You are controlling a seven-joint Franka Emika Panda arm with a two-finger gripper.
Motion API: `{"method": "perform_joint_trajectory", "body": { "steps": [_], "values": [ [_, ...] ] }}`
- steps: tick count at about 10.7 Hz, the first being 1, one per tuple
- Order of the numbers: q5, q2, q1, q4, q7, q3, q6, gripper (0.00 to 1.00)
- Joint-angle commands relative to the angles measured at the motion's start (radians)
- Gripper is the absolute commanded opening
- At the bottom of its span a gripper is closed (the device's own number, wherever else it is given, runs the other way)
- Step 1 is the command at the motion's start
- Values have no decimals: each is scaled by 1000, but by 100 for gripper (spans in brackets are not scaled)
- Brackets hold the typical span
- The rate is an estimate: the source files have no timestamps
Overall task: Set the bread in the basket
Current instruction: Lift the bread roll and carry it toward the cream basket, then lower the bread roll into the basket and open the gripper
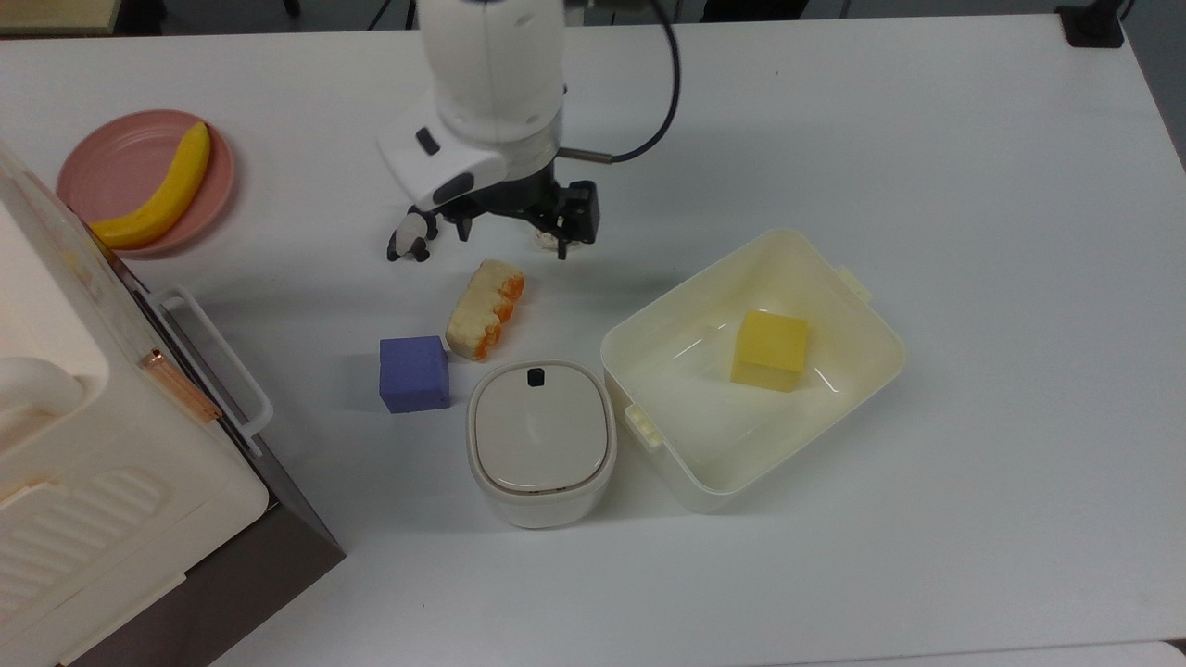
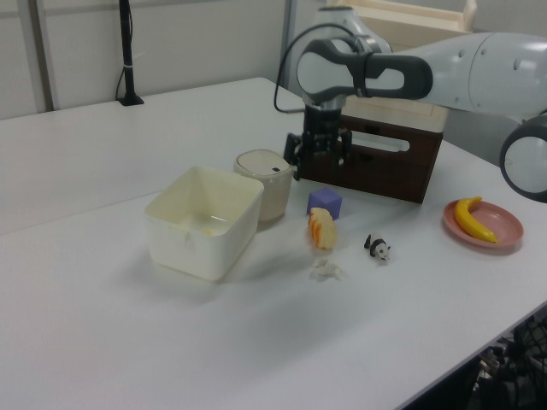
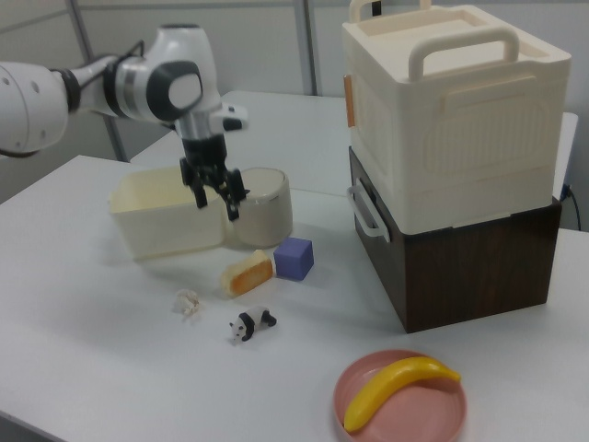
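The bread, a cream loaf with an orange-brown top, lies on the white table between a purple cube and the basket. The basket is a wide cream tub at the top view's right, with a yellow cube inside. My gripper hangs open and empty above the table. In the top view it is just beyond the bread's far end, between the toy panda and a paper scrap, and it touches nothing.
A lidded cream bin stands against the basket's left side in the top view. A purple cube sits beside the bread, with a toy panda and a crumpled paper scrap nearby. A pink plate holds a banana. A tall stacked box fills the top view's left edge.
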Motion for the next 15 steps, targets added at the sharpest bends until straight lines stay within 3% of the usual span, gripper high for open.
{"method": "perform_joint_trajectory", "body": {
  "steps": [1,3,5,6,8,10,11,14,15],
  "values": [
    [16,-2,-15,-144,-32,-5,118,100],
    [16,2,-10,-216,-18,-5,211,100],
    [11,70,-15,-226,-20,-5,278,100],
    [7,90,-21,-227,-32,-5,307,95],
    [5,96,-42,-226,-98,-5,315,71],
    [8,81,-44,-226,-158,-5,297,25],
    [10,49,-44,-221,-172,-5,250,10],
    [39,-46,-27,-154,-189,7,92,7],
    [95,-44,5,-91,-154,10,76,8]
  ]
}}
